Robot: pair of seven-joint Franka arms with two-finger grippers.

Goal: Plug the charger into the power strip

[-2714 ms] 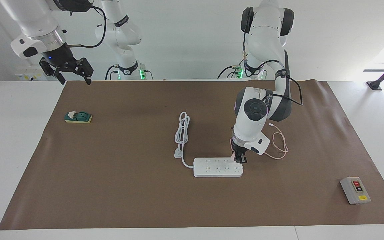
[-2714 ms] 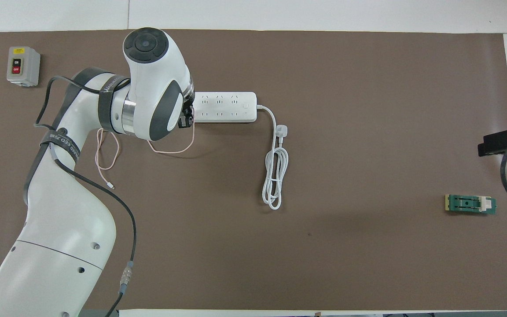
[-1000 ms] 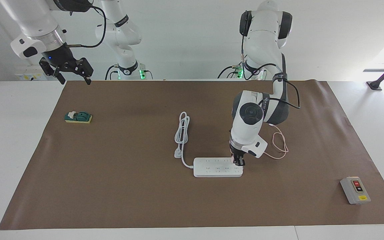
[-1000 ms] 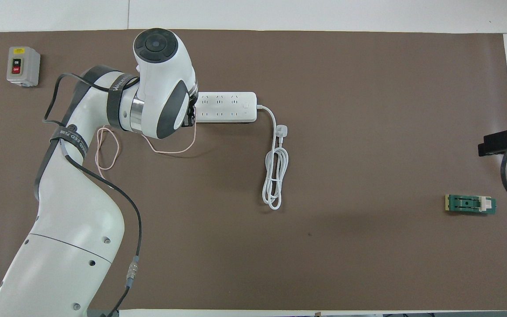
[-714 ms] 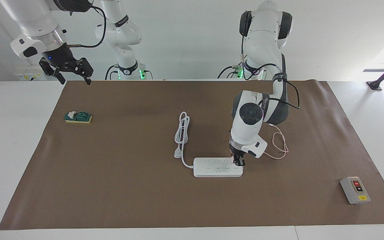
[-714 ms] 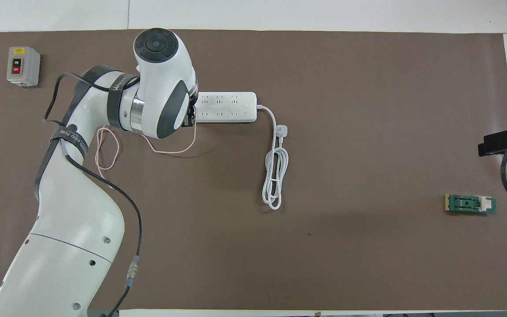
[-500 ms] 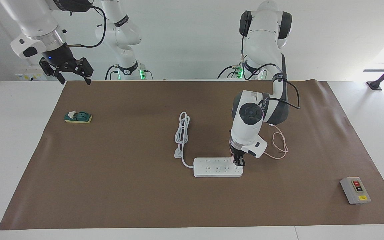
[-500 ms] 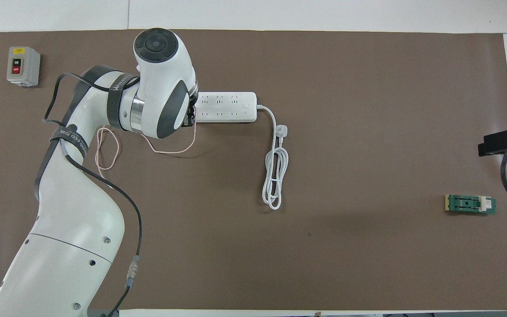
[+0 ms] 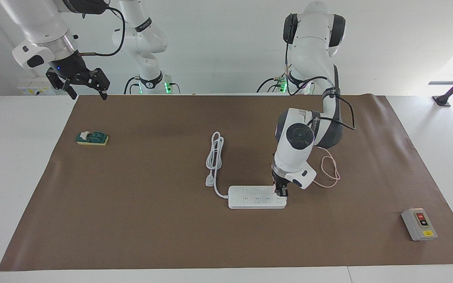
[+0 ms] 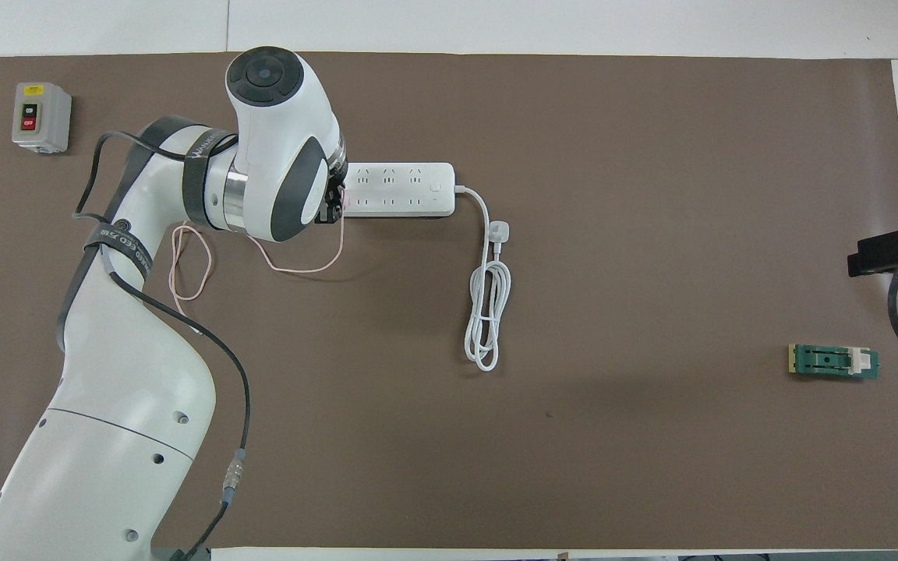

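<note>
Step in hand: seating the charger (image 9: 278, 189) into an end socket of the power strip (image 9: 256, 197), at the strip's end toward the left arm.
Left gripper (image 9: 282, 192): pointing down onto that end of the strip, fingers pinched on the little pink charger; only a sliver of pink shows beside the fingers, so how deep the pins sit I cannot tell.
Pink cable (image 10: 293, 267): trails from the charger back toward the robots and loops loosely on the mat, slack, with no pull on the plug.
Power strip: flat on the brown mat (image 9: 151, 220), its thick white cord (image 9: 215, 155) coiled nearer the robots, its own white plug (image 9: 210, 181) lying unplugged beside it.
Right gripper (image 9: 86, 89): waiting, raised over the middle of the mat's edge at the right arm's end, fingers spread and holding nothing.
How to do it well: press straight down, pins square to the slots, no sideways lean or the light strip may skid; let go only once the cube sits flush.
Bystanders: grey button box (image 9: 418, 224) and green switch block (image 9: 92, 138), both well apart from the work.
</note>
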